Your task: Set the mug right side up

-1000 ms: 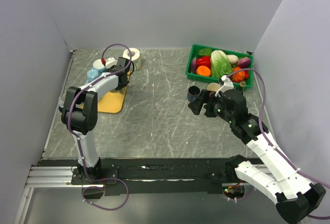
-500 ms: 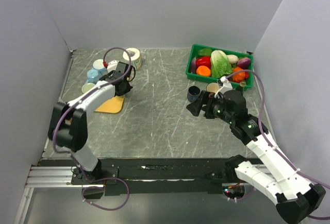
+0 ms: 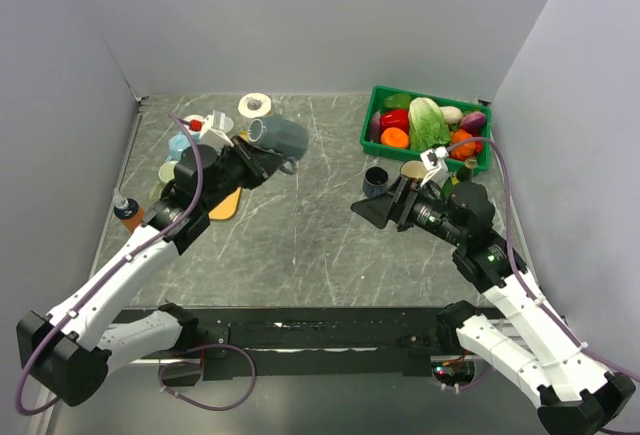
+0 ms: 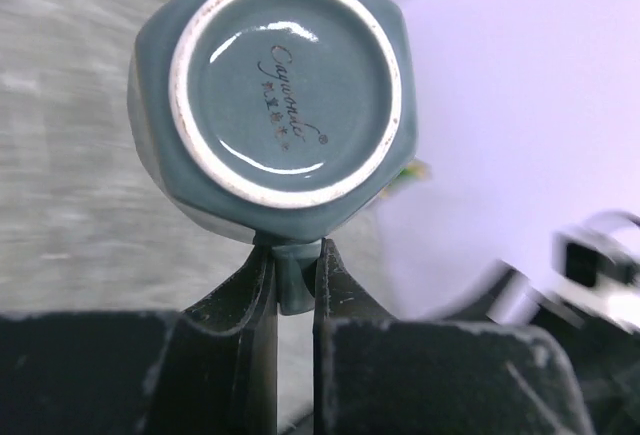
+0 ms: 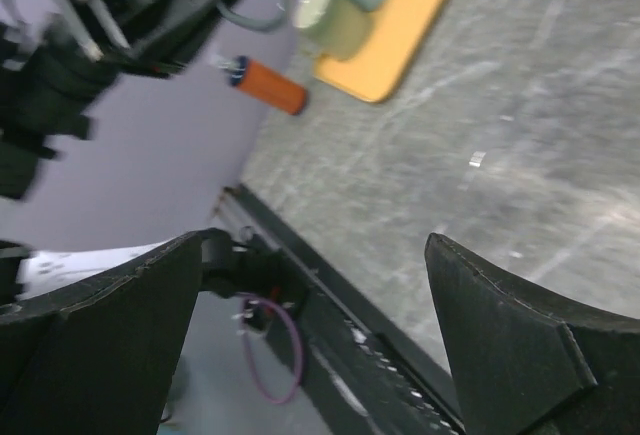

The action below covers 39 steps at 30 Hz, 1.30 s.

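The grey-blue mug [image 3: 281, 139] hangs above the table at the back left, tipped on its side. My left gripper [image 3: 261, 161] is shut on its handle. In the left wrist view the mug's glazed base [image 4: 290, 85] faces the camera and the handle [image 4: 292, 277] is pinched between the two fingers of my left gripper [image 4: 293, 285]. My right gripper [image 3: 373, 210] is wide open and empty, right of centre and well apart from the mug. In the right wrist view my right gripper [image 5: 315, 245] has nothing between its fingers.
A green basket [image 3: 372, 115] of vegetables stands at the back right, with a dark mug [image 3: 376, 180] and a beige cup [image 3: 412, 169] in front of it. At the left are an orange board [image 3: 225, 205], several small cups [image 3: 178, 145], a tape roll [image 3: 254, 105] and an orange bottle [image 3: 128, 217].
My left arm has swung out and lifted the mug up from the board area and to the right, tipping it on its side. My right gripper has shifted slightly left.
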{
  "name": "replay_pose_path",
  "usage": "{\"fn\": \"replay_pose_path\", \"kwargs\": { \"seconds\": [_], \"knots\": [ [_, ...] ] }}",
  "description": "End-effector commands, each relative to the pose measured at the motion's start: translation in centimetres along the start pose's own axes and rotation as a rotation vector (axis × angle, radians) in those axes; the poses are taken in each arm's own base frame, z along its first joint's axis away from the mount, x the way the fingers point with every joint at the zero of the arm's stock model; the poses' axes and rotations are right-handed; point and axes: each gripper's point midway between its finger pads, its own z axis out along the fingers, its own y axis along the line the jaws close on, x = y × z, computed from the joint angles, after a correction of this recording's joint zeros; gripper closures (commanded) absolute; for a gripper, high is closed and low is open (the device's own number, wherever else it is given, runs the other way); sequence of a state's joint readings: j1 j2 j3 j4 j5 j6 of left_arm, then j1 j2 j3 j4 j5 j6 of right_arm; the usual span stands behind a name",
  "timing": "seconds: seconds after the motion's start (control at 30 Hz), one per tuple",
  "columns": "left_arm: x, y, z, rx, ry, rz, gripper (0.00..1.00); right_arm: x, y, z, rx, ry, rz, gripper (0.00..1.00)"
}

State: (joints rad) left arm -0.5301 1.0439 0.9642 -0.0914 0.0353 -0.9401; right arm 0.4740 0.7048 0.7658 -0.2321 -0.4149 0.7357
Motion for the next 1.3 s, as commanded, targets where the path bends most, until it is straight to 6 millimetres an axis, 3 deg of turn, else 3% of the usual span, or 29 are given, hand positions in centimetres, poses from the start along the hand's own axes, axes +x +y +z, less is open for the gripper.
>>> {"fn": "replay_pose_path", "kwargs": {
  "seconds": [0.0,0.23,0.37,0.53,0.83,1.0,1.27],
  "knots": [
    [-0.9,-11.7,-4.3,0.546,0.027,-0.05,0.99,-2.0,6.5,-2.0,-0.258,-0.073,-0.02,0.02],
    [-0.1,-16.9,-8.9,0.789,0.007,-0.036,0.99,-2.1,8.8,-2.5,-0.348,-0.08,-0.02,0.02],
    [0.5,-18.5,-10.5,0.891,0.009,-0.036,0.99,-1.5,9.3,-1.8,-0.377,-0.062,-0.002,0.02],
    [1.8,-20.2,-12.5,1.023,0.005,-0.029,0.99,-1.7,11.8,-2.3,-0.531,-0.089,0.068,0.02],
    [3.6,-21.2,-12.9,1.064,0.014,0.003,0.99,-2.5,14.1,-2.7,-0.591,-0.154,0.068,0.04],
    [4.2,-21.7,-13.2,1.088,0.02,0.007,0.99,-3.3,15.2,-3.3,-0.671,-0.203,0.108,0.16],
    [4.6,-21.4,-13.8,1.094,-0.005,0.007,0.99,-3.9,15.1,-3.1,-0.67,-0.243,0.147,0.42]
  ]
}}
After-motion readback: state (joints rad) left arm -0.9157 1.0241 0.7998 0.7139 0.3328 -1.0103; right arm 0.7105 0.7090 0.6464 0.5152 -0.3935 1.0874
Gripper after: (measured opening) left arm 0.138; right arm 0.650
